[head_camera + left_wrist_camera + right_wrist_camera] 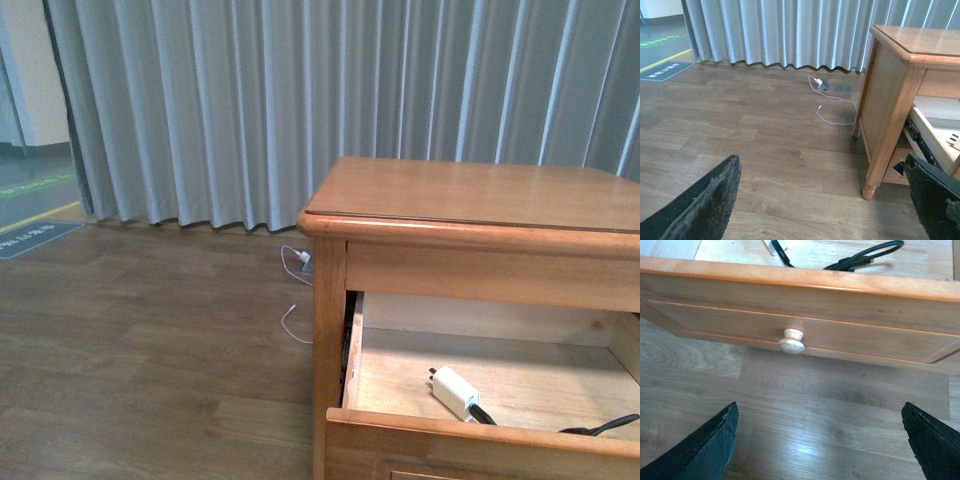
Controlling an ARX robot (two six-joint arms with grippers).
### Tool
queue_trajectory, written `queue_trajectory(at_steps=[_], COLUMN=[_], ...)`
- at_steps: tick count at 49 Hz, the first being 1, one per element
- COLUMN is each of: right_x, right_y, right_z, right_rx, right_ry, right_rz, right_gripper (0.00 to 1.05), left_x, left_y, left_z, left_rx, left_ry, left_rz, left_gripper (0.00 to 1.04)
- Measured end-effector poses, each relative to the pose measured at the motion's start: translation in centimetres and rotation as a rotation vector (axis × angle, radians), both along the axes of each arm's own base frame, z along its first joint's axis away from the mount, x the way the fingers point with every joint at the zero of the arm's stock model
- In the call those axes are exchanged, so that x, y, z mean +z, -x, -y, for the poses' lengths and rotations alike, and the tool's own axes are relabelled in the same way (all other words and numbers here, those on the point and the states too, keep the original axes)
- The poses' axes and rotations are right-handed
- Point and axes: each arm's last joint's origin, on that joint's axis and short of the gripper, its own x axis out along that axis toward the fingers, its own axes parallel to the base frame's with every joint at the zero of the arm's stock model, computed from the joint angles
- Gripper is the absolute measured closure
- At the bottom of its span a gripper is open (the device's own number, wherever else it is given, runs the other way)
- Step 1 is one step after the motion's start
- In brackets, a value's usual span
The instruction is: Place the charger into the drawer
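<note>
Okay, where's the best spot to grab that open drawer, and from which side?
Grip the small round knob at the middle of the drawer front. Come straight at the front and close across it. It is the only part standing out from the flat recessed panel, and the open right hand faces it.

Front view: from the robot's body, slightly above the cabinet (480, 195) top, facing the open drawer (440, 428) and the curtain (250, 100). Left wrist view: low, facing across the floor (740, 130); shares the cabinet's side and the curtain. Right wrist view: close, looking down on the drawer front and knob (791, 340).
</note>
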Motion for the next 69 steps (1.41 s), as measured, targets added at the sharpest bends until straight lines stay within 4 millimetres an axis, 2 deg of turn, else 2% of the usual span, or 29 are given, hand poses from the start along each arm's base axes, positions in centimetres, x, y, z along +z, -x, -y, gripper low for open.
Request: queue_trajectory(at_steps=[17, 39, 69], right_x=[-1.7, -2.9, -3.6], right_y=[-4.7, -9.2, -16.9], right_z=[-0.9, -1.6, -0.1], right_rx=[-0.036, -0.091, -0.261], right_ry=[0.043, 0.118, 0.132], right_rz=[-0.026, 0.033, 0.12], right_gripper=[0.08, 0.08, 0.08], left_x=[0.0, 0.0, 0.0], left_y=[0.0, 0.0, 0.0], left_z=[0.0, 0.0, 0.0], left_rx=[0.0, 0.0, 0.0], left_ry=[0.0, 0.0, 0.0], left_rz=[0.0, 0.0, 0.0], left_gripper=[0.06, 0.06, 0.06])
